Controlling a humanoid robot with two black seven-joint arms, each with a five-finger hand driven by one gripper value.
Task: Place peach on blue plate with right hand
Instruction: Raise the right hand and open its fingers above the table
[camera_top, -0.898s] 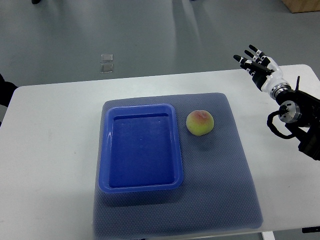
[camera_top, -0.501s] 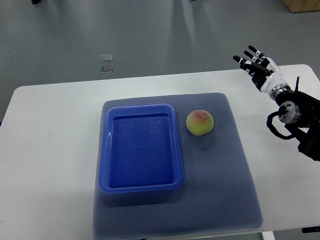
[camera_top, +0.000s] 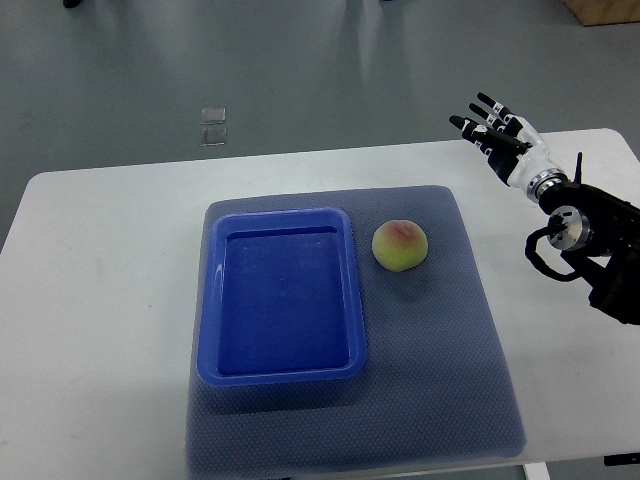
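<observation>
A yellow-green peach (camera_top: 400, 245) with a pink blush sits on the grey mat, just right of the blue plate (camera_top: 282, 366). The plate is a deep rectangular tray and holds nothing. My right hand (camera_top: 492, 132) hovers over the table's far right edge, well right of and beyond the peach, its fingers spread and holding nothing. Its black forearm (camera_top: 585, 235) comes in from the right edge. The left arm does not show.
The grey textured mat (camera_top: 440, 360) covers the middle of the white table (camera_top: 100, 300). Beyond the table's far edge lies grey floor with a small clear object (camera_top: 212, 126) on it.
The right hand has shifted a little to the left. The peach and plate have not moved.
</observation>
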